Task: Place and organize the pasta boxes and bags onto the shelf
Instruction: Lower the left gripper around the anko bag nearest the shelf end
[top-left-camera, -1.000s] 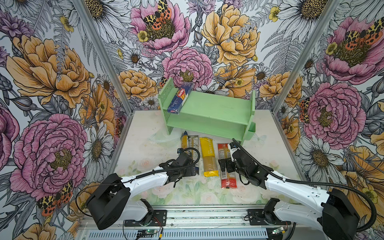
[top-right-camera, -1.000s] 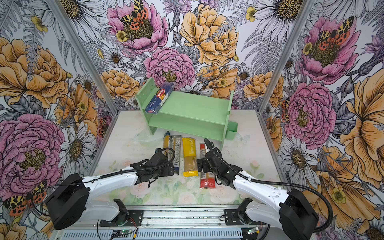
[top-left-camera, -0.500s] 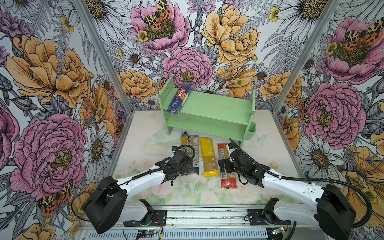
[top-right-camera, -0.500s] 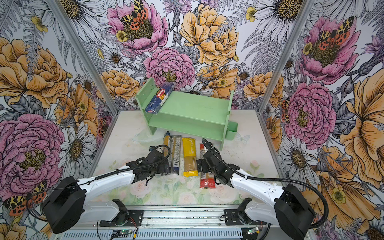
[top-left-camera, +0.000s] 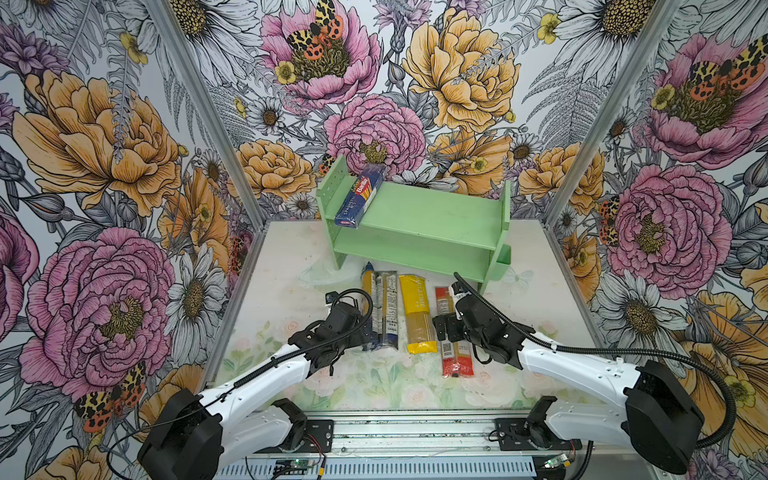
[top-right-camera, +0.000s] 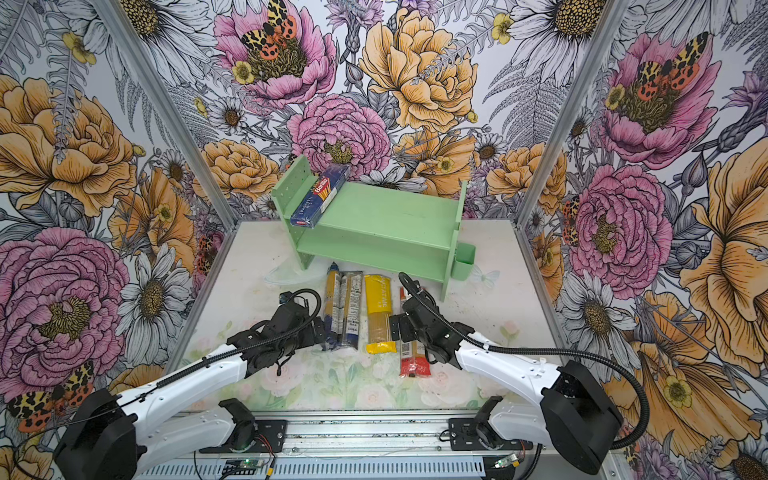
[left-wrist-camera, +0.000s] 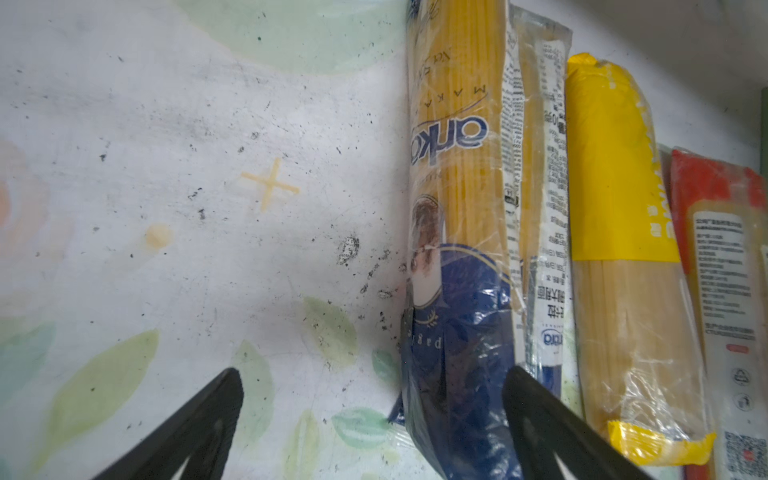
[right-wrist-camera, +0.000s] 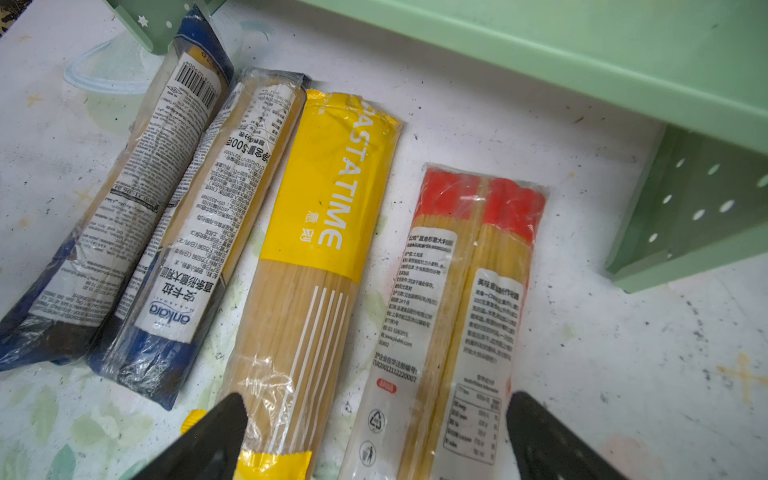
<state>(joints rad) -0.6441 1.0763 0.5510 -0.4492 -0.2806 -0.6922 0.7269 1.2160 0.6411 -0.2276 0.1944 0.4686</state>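
The mint-green shelf (top-left-camera: 432, 216) stands at the back, with the dark blue Barilla box (top-left-camera: 358, 202) lying on its top tier by the left panel. In front of it lie two navy-ended clear bags (top-left-camera: 368, 299) (top-left-camera: 389, 309), a yellow bag (top-left-camera: 417, 313) and a red-ended clear bag (top-left-camera: 452, 332), side by side. My left gripper (left-wrist-camera: 374, 415) is open low over the table, and the navy end of the leftmost bag (left-wrist-camera: 457, 353) lies between its fingers, close to one of them. My right gripper (right-wrist-camera: 374, 428) is open above the near ends of the yellow bag (right-wrist-camera: 307, 257) and the red-ended bag (right-wrist-camera: 461, 291).
A small green bin (top-right-camera: 463, 261) hangs on the shelf's right panel. Floral walls enclose the table on three sides. A pale ring (top-left-camera: 322, 274) is printed on the table top by the shelf's left foot. The arm bases stand on a rail (top-left-camera: 415, 432) along the front edge.
My left gripper has slid a little leftward, to the near end of the leftmost bag. The right gripper has edged slightly left. The bags and the box have not moved.
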